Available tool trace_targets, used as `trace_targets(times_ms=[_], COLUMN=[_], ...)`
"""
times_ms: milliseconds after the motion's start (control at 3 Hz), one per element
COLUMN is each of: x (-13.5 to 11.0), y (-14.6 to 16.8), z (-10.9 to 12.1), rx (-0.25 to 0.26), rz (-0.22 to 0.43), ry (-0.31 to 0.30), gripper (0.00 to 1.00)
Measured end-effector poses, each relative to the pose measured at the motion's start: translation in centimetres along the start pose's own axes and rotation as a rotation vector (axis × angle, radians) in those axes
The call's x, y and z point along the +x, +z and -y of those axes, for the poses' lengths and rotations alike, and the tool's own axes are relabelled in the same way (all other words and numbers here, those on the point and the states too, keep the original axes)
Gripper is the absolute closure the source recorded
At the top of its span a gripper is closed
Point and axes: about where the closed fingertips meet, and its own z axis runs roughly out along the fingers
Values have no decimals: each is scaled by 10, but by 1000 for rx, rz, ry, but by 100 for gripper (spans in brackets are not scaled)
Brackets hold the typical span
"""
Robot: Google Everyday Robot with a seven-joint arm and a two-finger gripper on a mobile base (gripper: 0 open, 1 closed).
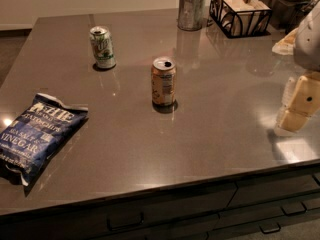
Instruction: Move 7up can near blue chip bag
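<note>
The 7up can [102,47], green and white with a silver top, stands upright at the back left of the dark counter [210,134]. The blue chip bag [36,135] with "VINEGAR" lettering lies flat at the front left, well apart from the can. My gripper [298,103], cream-coloured, hangs over the right edge of the counter, far from both the can and the bag. Nothing shows between its parts.
A tan-gold can [163,81] stands upright mid-counter, between my gripper and the 7up can. A metal cup [191,9] and a black wire rack with packets [240,11] stand at the back. Drawers [200,209] run below the front edge.
</note>
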Motion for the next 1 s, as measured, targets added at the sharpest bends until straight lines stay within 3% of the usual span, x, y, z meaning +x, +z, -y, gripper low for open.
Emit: trace_targets(times_ms=[333, 667, 1000], x=[0, -22, -94], y=[0, 7, 38], z=[0, 12, 58], rx=[0, -9, -21], rz=[0, 12, 70], ry=[0, -3, 17], gripper=[0, 0, 0])
